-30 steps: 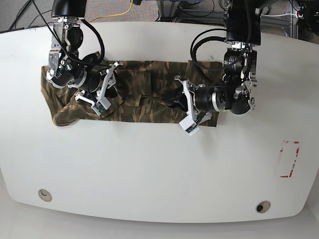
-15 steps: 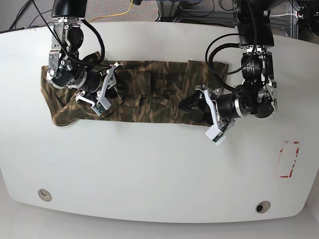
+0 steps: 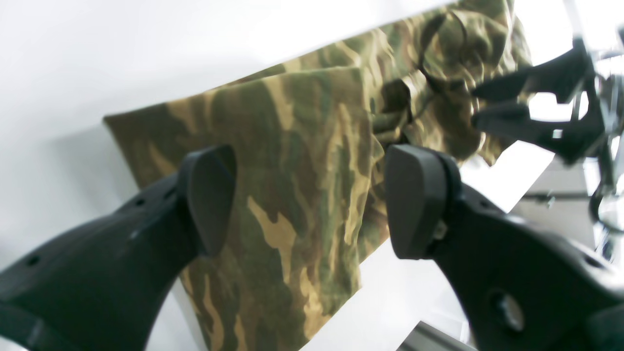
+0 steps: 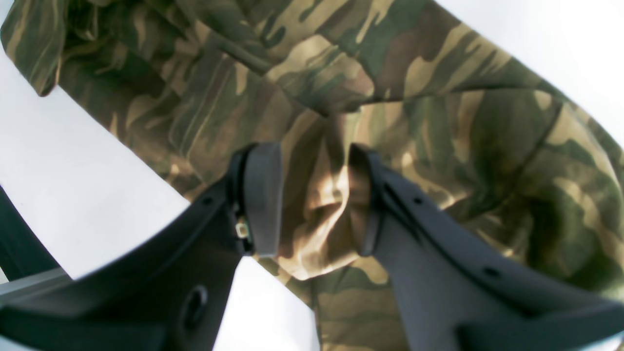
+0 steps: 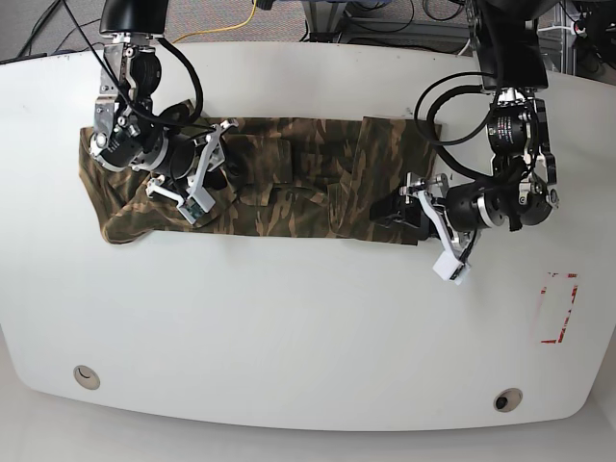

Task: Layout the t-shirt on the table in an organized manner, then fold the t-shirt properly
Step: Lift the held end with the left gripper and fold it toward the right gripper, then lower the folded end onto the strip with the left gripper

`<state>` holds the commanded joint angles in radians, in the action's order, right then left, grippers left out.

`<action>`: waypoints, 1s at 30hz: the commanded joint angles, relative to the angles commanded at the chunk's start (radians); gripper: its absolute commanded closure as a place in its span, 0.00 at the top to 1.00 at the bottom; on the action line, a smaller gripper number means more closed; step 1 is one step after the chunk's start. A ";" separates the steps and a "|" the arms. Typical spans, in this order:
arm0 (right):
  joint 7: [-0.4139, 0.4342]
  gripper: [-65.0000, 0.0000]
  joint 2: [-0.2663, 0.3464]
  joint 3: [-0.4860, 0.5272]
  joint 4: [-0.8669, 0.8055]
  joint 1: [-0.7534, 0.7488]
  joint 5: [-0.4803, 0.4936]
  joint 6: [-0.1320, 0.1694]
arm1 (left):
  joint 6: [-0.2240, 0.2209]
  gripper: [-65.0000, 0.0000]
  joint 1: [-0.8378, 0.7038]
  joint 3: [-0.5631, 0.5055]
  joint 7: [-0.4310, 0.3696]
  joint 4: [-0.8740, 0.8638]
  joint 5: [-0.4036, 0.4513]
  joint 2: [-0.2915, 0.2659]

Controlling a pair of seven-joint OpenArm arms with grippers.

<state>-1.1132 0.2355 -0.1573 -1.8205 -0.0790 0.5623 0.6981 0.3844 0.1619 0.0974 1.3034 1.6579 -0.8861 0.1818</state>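
Your table point(image 5: 308, 327) is mostly bare white, and the t-shirt point(image 5: 289, 188) lies across its far half as a long, narrow camouflage band running side to side. That band looks roughly gathered, not neatly folded: the end under your right arm is bunched and rumpled, while the end near your left arm lies flatter with a squarer edge. You are, by my reading, early on; the shirt needs spreading flat before any proper fold begins.

Your right gripper point(image 4: 312, 200) has its pads apart over the cloth, holding nothing, at the rumpled end. Your left gripper point(image 3: 307, 200) stands with its jaws wide apart above the flat cloth, holding nothing, just at the shirt's end edge in the base view.
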 joint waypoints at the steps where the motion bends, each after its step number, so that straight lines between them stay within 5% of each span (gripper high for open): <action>1: 0.000 0.34 0.000 0.000 0.000 0.000 0.000 0.000 | 0.002 0.71 -0.002 -0.002 0.000 0.000 0.000 0.002; 12: 0.000 0.34 0.000 0.000 0.000 0.000 0.000 0.000 | -0.015 0.71 0.000 -0.144 0.000 -0.002 0.008 -0.003; 19: 0.000 0.34 0.003 0.000 0.000 0.000 -0.003 0.000 | -0.117 0.71 0.032 -0.313 -0.002 0.005 0.170 -0.038; 30: 0.000 0.34 0.000 0.000 0.000 -0.002 -0.003 0.000 | -0.244 0.71 0.037 -0.373 -0.003 0.005 0.333 -0.084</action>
<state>-1.1132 0.2355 -0.1573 -1.8205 -0.0806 0.5593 0.6981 0.1404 0.1987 -0.2754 1.3004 1.6625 -0.5531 0.0974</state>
